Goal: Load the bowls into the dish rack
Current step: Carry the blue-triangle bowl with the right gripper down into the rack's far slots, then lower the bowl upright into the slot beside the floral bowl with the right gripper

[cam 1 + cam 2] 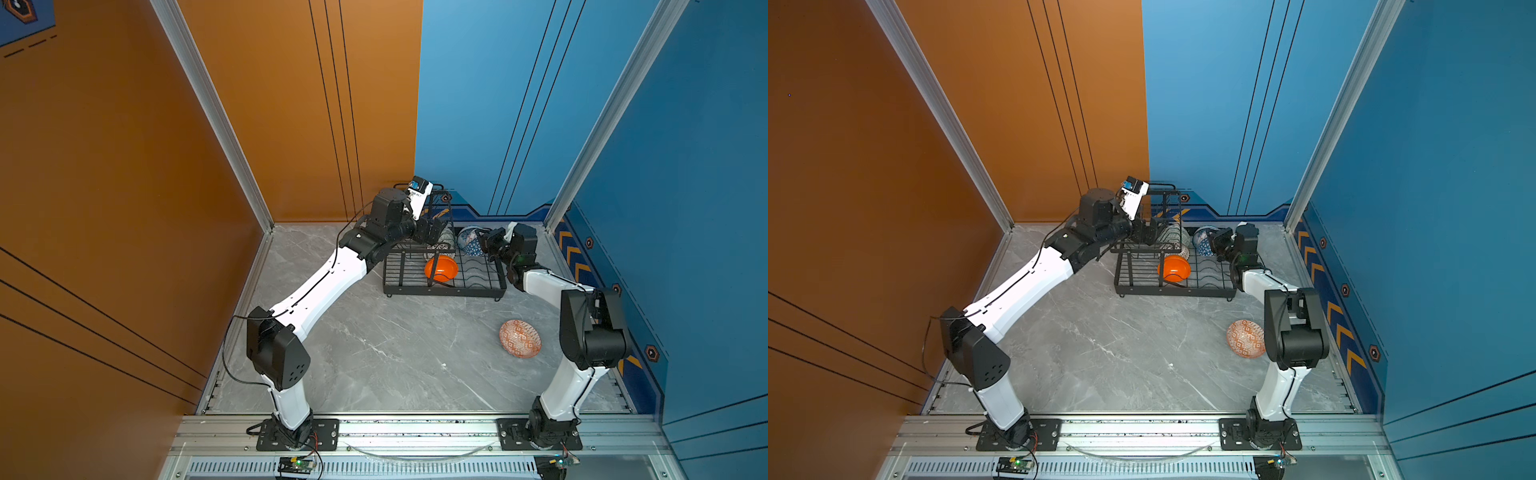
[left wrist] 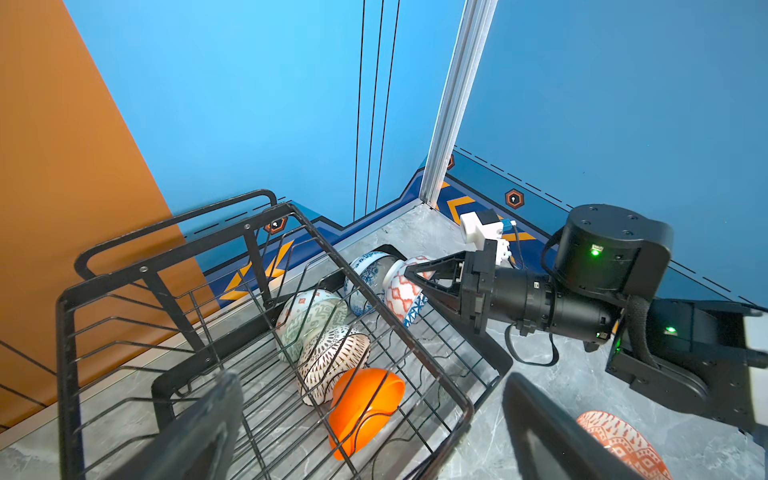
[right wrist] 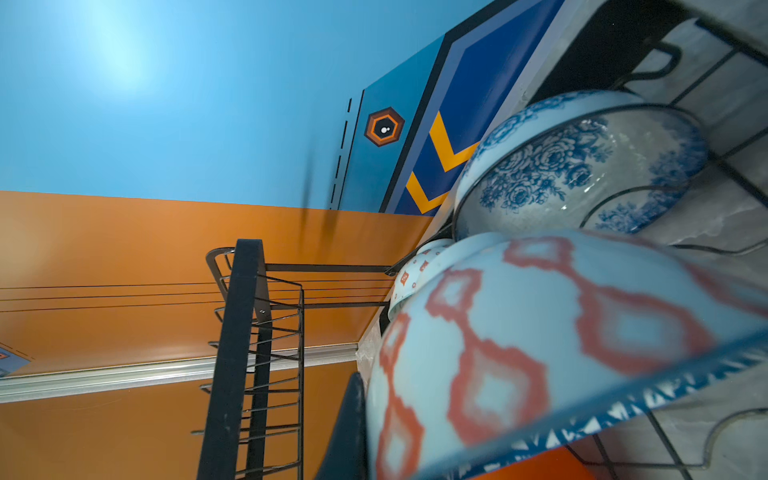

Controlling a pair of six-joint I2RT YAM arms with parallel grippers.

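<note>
The shiny orange bowl (image 2: 365, 403) and three more sit in the black wire dish rack (image 1: 444, 289). The right gripper (image 2: 409, 276) pinches the blue-triangle white bowl (image 2: 405, 299) tight at the rack's back, and the left gripper (image 1: 432, 233) is wide open and empty. The orange-red patterned bowl (image 1: 520, 338) is left on the grey table (image 1: 374, 353).

Top views look down; wrist views hug the dish rack (image 2: 143, 269).

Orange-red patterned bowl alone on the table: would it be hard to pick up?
The orange-red bowl looks glazed, so probably slippery. Likely rigid and breakable, like ceramic. Its round shape might rock or slide if nudged.
</note>
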